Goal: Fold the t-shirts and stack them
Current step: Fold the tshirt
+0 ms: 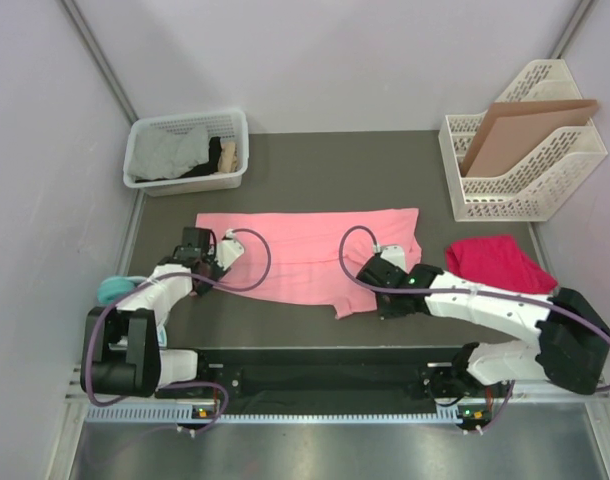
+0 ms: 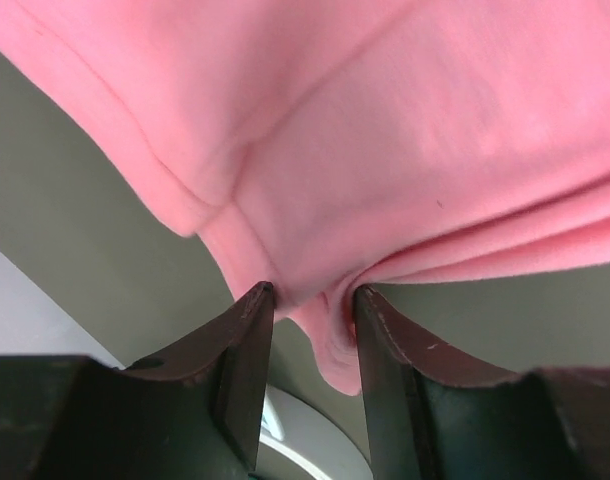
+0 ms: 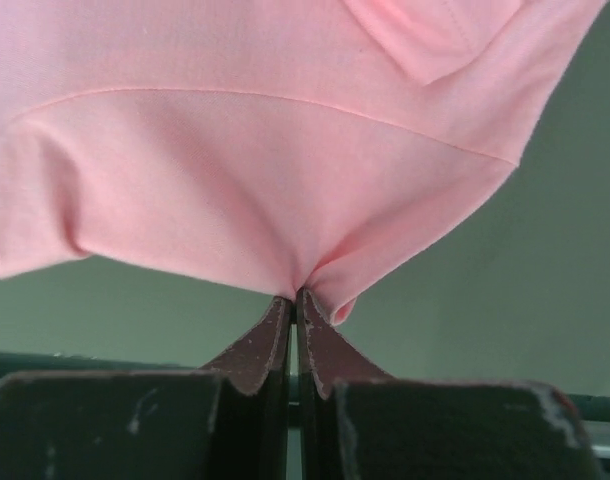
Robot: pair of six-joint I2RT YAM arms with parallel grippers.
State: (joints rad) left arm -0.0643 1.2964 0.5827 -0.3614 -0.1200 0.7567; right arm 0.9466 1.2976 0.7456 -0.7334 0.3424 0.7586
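Salmon-pink t-shirt [image 1: 315, 250], top view: lies spread flat across the middle of the dark table [image 1: 315, 160], long side running left to right, near edge uneven. Magenta-red t-shirt [image 1: 495, 262] sits crumpled just right of it, apart from the pink cloth. Left gripper [image 1: 217, 264] is at the pink shirt's left near edge. Right gripper [image 1: 377, 284] is at its right near edge. Jaw state is not readable from this height. White basket [image 1: 145, 130] at far left holds grey cloth [image 1: 170, 150] and other items. White file rack [image 1: 545, 190] at far right holds the brown cardboard sheet [image 1: 525, 130], which leans upright.

Left wrist view: the pink shirt [image 2: 385, 130] fills the upper frame, with a seamed hem edge running down to the fingers [image 2: 247, 340]. The left gripper [image 2: 313, 300] has its jaws partly apart, with a rolled fold of the hem between them. The cloth touches both tips and puckers there. Cannot tell whether the fold is firmly clamped or only enclosed. Table surface [image 2: 75, 230] shows below and left of the cloth.

Right wrist view: the right gripper [image 3: 296, 300] has its jaws pressed together on the pink shirt's edge [image 3: 235, 160]. The cloth gathers into creases that fan out from the pinch point, and a small tuck bulges just right of the tips. A seam line crosses the fabric above. Table [image 3: 545, 280] shows on both sides under the cloth.
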